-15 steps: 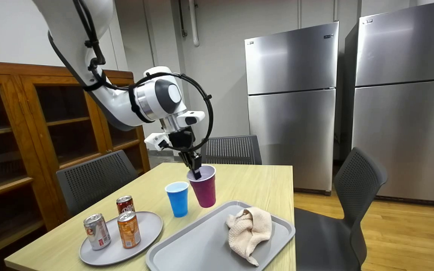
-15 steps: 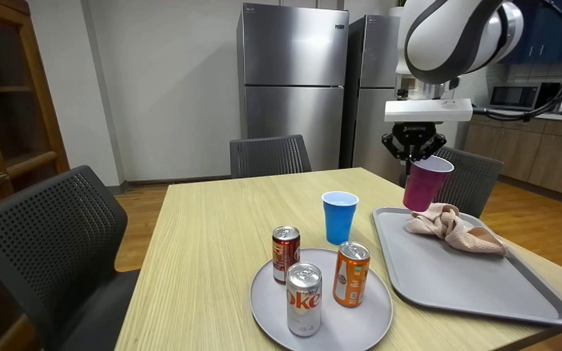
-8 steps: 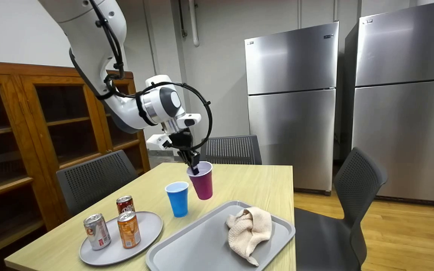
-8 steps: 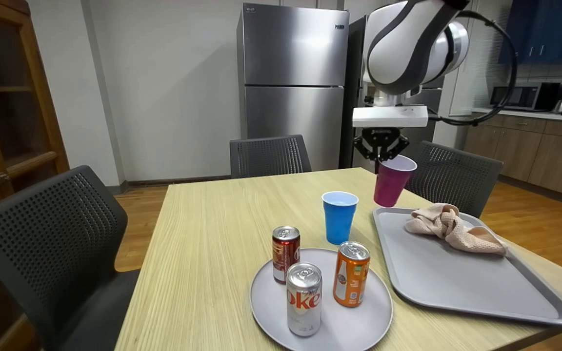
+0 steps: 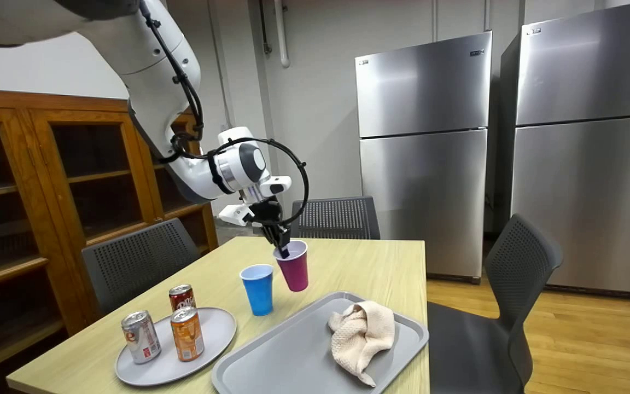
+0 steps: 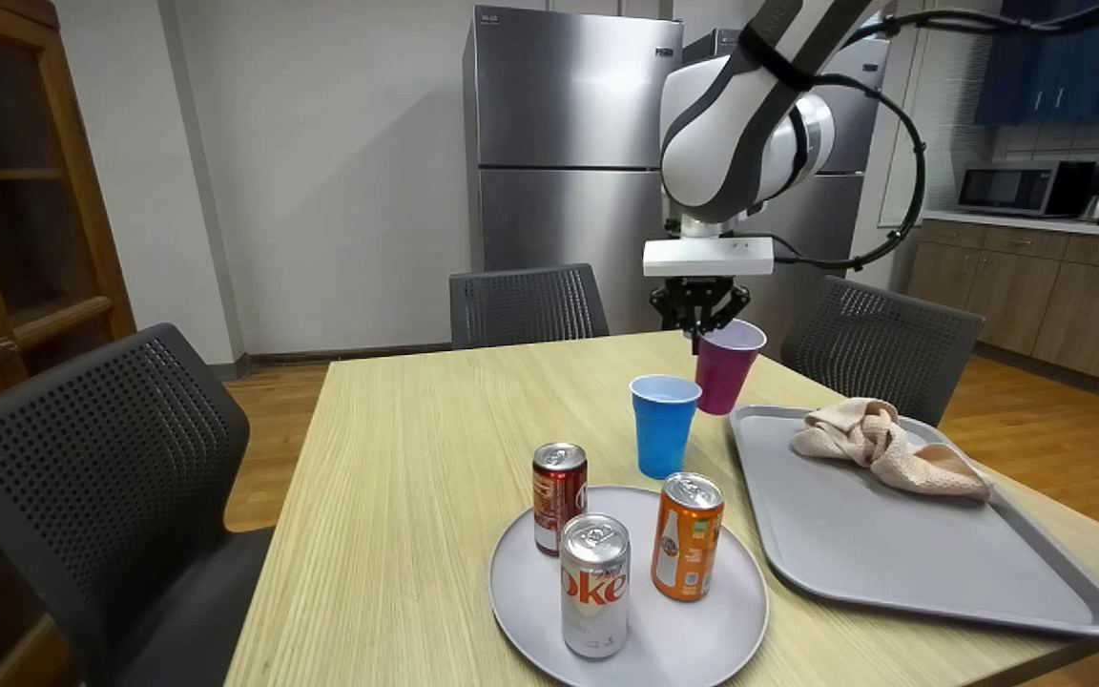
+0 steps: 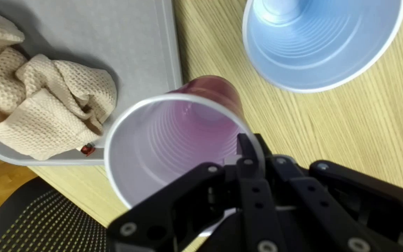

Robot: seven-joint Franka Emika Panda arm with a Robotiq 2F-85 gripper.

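My gripper point(image 5: 284, 251) is shut on the wall of a purple cup point(image 5: 295, 272), at its rim. In the wrist view one finger point(image 7: 244, 143) is inside the cup point(image 7: 166, 147) and the other is outside. The cup hangs mouth up and slightly tilted; whether its base touches the table I cannot tell. In an exterior view the gripper point(image 6: 697, 343) and purple cup point(image 6: 723, 377) are just behind a blue cup point(image 6: 664, 434). The blue cup stands upright on the table point(image 6: 435, 458), apart from the purple cup. It also shows in the wrist view point(image 7: 313, 66).
A grey tray point(image 5: 282, 361) with a crumpled beige cloth point(image 5: 364, 339) lies beside the cups. A round grey plate point(image 6: 635, 639) holds a red can point(image 6: 559, 501), a silver can point(image 6: 595, 592) and an orange can point(image 6: 688, 539). Chairs point(image 5: 328, 216) stand round the table.
The gripper has carried the purple cup away from above the tray to beside the blue cup. Over the last half second it has come slightly lower. The other things have not moved.
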